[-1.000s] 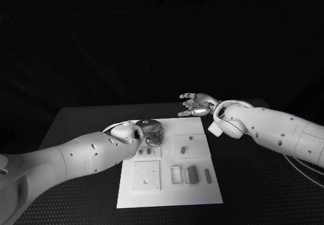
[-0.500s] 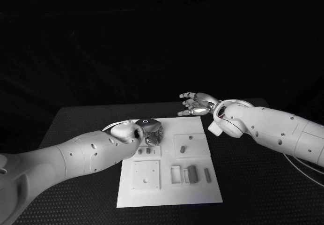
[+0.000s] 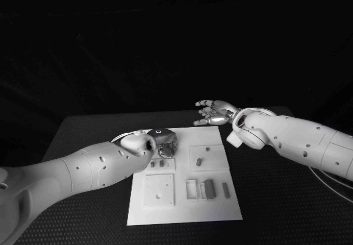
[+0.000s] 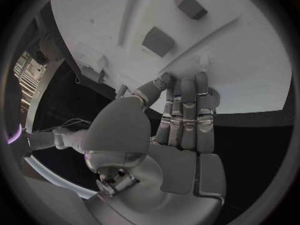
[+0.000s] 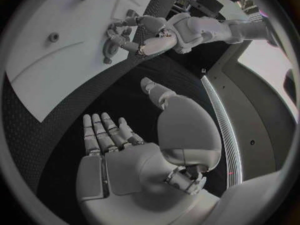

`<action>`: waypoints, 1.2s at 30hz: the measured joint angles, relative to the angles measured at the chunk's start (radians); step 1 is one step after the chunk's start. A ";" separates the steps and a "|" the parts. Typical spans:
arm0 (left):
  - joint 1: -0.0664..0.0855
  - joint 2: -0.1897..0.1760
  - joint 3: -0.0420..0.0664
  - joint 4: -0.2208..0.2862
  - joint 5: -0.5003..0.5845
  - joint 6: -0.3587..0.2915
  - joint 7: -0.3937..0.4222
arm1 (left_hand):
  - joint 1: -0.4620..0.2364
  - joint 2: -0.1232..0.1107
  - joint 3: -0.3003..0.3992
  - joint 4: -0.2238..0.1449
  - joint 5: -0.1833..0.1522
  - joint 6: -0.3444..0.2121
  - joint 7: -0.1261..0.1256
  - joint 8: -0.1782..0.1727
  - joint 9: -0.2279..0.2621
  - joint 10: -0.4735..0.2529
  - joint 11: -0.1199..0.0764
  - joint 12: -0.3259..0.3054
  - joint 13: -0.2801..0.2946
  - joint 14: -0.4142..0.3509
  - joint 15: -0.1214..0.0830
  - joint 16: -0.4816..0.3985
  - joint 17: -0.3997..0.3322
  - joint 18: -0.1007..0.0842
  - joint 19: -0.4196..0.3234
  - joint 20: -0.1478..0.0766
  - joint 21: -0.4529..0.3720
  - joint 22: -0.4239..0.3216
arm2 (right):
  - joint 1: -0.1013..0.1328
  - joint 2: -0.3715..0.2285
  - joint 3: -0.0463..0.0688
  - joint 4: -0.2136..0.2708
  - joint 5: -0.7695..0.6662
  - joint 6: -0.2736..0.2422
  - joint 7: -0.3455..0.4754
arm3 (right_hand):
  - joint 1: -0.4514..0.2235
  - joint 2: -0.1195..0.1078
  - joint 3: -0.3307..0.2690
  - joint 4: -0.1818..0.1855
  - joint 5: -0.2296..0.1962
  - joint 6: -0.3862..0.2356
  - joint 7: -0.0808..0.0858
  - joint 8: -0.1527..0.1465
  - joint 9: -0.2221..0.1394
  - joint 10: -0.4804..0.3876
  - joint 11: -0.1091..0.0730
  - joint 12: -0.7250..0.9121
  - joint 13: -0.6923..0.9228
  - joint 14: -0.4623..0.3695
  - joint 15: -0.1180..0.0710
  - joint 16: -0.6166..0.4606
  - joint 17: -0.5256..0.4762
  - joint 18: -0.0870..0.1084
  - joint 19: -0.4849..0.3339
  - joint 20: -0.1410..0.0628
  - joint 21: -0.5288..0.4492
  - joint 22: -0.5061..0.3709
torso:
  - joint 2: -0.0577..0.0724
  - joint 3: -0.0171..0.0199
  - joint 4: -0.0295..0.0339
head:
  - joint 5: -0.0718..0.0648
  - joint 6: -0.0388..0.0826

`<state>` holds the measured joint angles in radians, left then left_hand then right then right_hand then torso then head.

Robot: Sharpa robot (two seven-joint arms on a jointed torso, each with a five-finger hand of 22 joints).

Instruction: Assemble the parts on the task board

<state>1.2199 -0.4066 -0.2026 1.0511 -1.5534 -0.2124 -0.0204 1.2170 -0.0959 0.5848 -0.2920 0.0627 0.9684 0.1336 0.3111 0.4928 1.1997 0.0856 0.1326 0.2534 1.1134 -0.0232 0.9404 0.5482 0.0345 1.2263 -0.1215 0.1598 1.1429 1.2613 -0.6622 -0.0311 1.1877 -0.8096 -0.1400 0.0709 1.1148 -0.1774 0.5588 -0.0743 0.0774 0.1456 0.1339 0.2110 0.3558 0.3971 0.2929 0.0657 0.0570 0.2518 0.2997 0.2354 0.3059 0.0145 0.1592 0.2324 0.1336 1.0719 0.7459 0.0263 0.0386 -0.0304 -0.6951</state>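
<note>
One white task board (image 3: 221, 209) lies below two silver hands, the left hand (image 3: 163, 144) over its far corner and the right hand (image 3: 213, 113) just past its far edge, and at least five small dark parts (image 3: 209, 189) lie nearer than both.

White task board (image 3: 184, 214), grey parts (image 3: 209, 188), black table (image 3: 88, 138), silver left robot hand (image 3: 163, 144), silver right robot hand (image 3: 213, 113)
</note>
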 measured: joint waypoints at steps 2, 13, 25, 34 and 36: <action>0.000 -0.001 0.000 0.000 -0.001 -0.002 0.001 | 0.000 0.000 0.000 0.000 0.000 0.005 0.001 0.005 -0.001 0.008 -0.002 -0.005 -0.001 0.009 -0.002 0.004 0.003 -0.003 0.007 0.000 0.006 0.004 | 0.000 0.000 0.000 0.000 0.000 0.000 0.000 | 0.000 0.000 0.000 0.000 0.000 0.000 0.000 0.000 0.000 0.002 -0.002 0.000 0.000 0.000 0.000 0.000 0.000 0.000 0.000 0.000 0.000 0.000 | 0.000 0.0000 0.0000 | 0.000 0.000; -0.008 -0.005 -0.003 0.002 -0.002 -0.025 0.018 | -0.004 0.018 0.003 0.003 -0.002 0.052 -0.019 0.026 0.001 0.072 -0.029 -0.005 0.006 0.058 -0.028 0.028 0.032 0.004 0.051 -0.014 0.026 0.027 | 0.000 -0.002 0.000 0.001 0.001 0.000 0.000 | 0.000 0.000 -0.003 -0.003 0.000 0.000 0.000 0.000 0.000 0.002 -0.002 0.000 0.000 0.000 0.000 0.000 0.000 0.000 0.000 0.000 0.000 0.001 | -0.001 0.0006 0.0001 | 0.002 -0.002; -0.018 -0.017 -0.008 0.002 0.026 -0.075 0.053 | -0.005 0.032 0.008 0.003 0.014 0.067 -0.028 0.034 0.007 0.094 -0.037 -0.011 0.011 0.075 -0.039 0.042 0.052 0.005 0.068 -0.022 0.037 0.047 | 0.000 -0.002 0.000 0.001 0.002 0.000 0.000 | -0.003 0.003 -0.003 -0.003 0.000 0.000 0.000 0.004 0.000 0.002 -0.002 0.000 0.000 0.000 0.000 0.000 0.000 0.000 0.000 0.000 0.000 0.001 | -0.001 0.0009 -0.0006 | 0.005 0.002; -0.022 -0.033 -0.009 0.010 0.046 -0.093 0.069 | -0.007 0.033 0.008 0.003 0.018 0.070 -0.031 0.034 0.008 0.099 -0.039 -0.014 0.012 0.079 -0.040 0.043 0.057 0.004 0.077 -0.030 0.038 0.047 | -0.001 -0.002 0.000 0.001 0.003 0.000 0.000 | -0.004 0.004 -0.003 -0.003 0.000 0.000 0.000 0.004 0.001 0.002 -0.002 0.000 0.000 0.000 0.000 0.000 0.000 0.000 0.000 0.000 0.000 0.001 | -0.001 0.0002 -0.0007 | 0.003 0.003; -0.023 -0.043 -0.008 0.018 0.049 -0.095 0.072 | -0.007 0.033 0.008 0.003 0.018 0.070 -0.031 0.034 0.009 0.099 -0.039 -0.014 0.012 0.079 -0.040 0.043 0.057 0.004 0.077 -0.031 0.038 0.047 | -0.001 -0.002 0.000 0.001 0.003 0.000 0.000 | -0.004 0.004 -0.003 -0.003 0.000 0.000 0.000 0.004 0.001 0.002 -0.002 0.000 0.000 0.000 0.000 0.000 0.000 0.000 0.000 0.000 0.000 0.002 | -0.001 -0.0001 -0.0007 | 0.003 0.004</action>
<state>1.1969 -0.4494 -0.2108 1.0695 -1.5048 -0.3070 0.0512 1.2105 -0.0628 0.5928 -0.2892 0.0804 1.0387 0.1028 0.3454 0.5013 1.2990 0.0461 0.1188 0.2654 1.1922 -0.0628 0.9838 0.6054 0.0384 1.3035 -0.1522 0.1974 1.1903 1.2600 -0.6642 -0.0311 1.1885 -0.8068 -0.1401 0.0713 1.1110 -0.1736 0.5561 -0.0771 0.0775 0.1456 0.1338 0.2148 0.3566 0.3990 0.2910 0.0657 0.0568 0.2518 0.2997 0.2354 0.3059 0.0148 0.1592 0.2324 0.1336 1.0736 0.7450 0.0262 0.0380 -0.0269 -0.6912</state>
